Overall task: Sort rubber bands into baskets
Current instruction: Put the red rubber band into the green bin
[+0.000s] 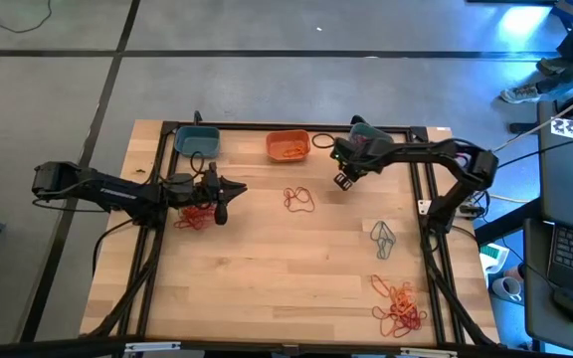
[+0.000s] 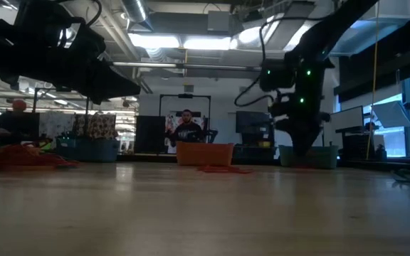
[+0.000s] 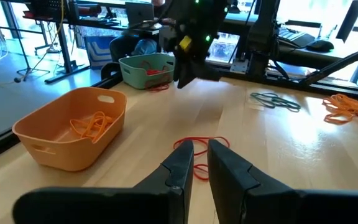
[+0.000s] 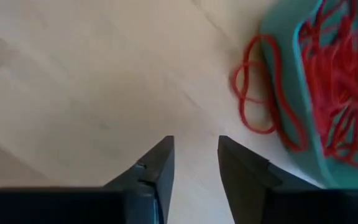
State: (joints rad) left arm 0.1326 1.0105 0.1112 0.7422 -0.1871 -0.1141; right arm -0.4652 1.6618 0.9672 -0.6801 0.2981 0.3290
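Note:
Three baskets stand along the far edge: a teal one (image 1: 197,139), an orange one (image 1: 287,146) with orange rubber bands (image 3: 92,124), and a teal one (image 1: 368,132) with red bands (image 4: 337,81). My left gripper (image 1: 222,195) hovers at the table's left, narrowly open and empty, beside a red pile (image 1: 195,215); red bands (image 3: 197,148) lie ahead of it. My right gripper (image 4: 196,155) is open and empty above the table, just near of the right teal basket. Red loops (image 4: 253,93) lie on the table against that basket's wall.
Loose red bands (image 1: 298,199) lie mid-table, grey-teal bands (image 1: 382,237) at the right, and an orange pile (image 1: 398,306) at the near right. A black frame rail (image 1: 421,199) runs along the table's right side. A person (image 2: 186,128) is in the room beyond.

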